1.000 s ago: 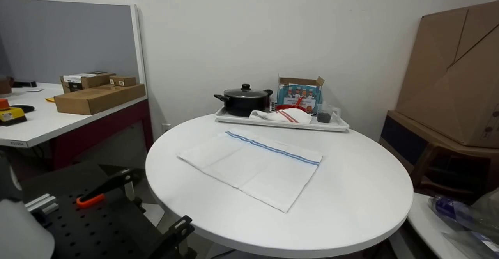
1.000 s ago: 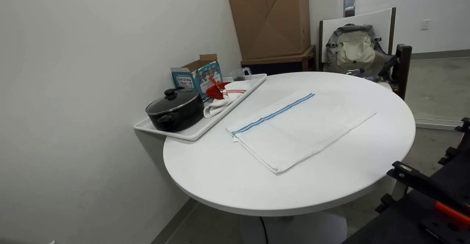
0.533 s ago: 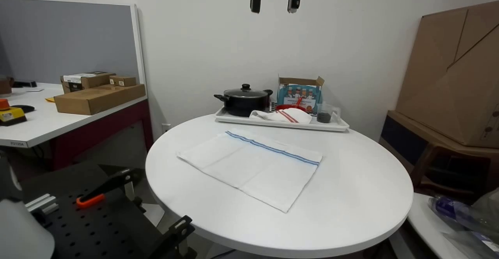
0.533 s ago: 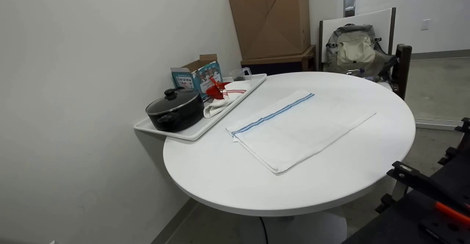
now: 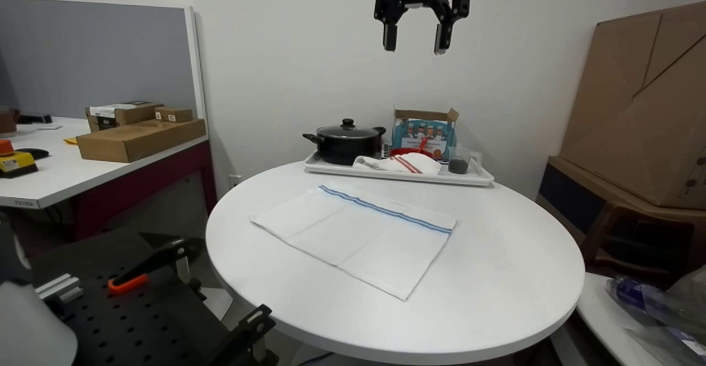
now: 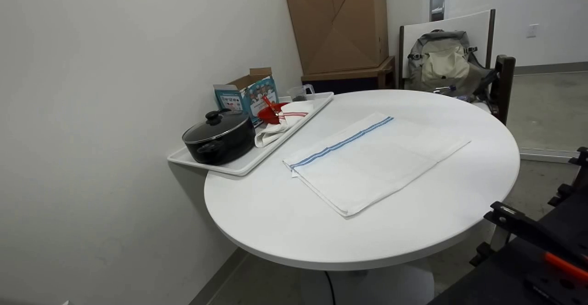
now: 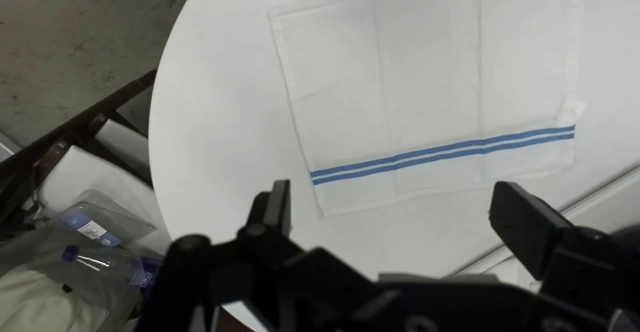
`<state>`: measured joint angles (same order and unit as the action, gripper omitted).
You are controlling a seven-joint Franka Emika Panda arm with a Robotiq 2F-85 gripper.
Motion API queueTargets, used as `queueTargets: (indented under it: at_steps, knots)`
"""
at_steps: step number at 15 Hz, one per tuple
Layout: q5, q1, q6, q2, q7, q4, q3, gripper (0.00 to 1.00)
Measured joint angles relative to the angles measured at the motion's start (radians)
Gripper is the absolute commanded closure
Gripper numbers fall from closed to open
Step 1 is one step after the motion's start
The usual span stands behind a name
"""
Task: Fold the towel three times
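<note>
On one table (image 5: 513, 278), one flat towel (image 5: 358, 239)

In an exterior view, a rectangular white tray (image 5: 463, 179) sits mid-frame on the round white table (image 5: 507, 289), bearing a black lidded pot (image 5: 347, 144) and a red-striped white cloth (image 5: 401, 163); an open blue cardboard box (image 5: 423, 129) stands behind the cloth (its front brightly printed). A large brown cardboard box (image 5: 629, 107) fills the upper right. In an exterior view, a grey-and-beige backpack (image 6: 443, 61) rests at upper right.
</note>
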<state>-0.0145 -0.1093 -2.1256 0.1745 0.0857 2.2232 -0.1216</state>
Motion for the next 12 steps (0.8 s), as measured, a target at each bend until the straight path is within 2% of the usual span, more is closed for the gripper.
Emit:
queueTargets:
  at_steps: [8, 12]
  knots:
    - [0.136, -0.02, -0.132, -0.163, -0.005, -0.037, -0.034, 0.0]
    - [0.155, -0.02, -0.178, -0.257, -0.005, -0.036, -0.034, 0.0]
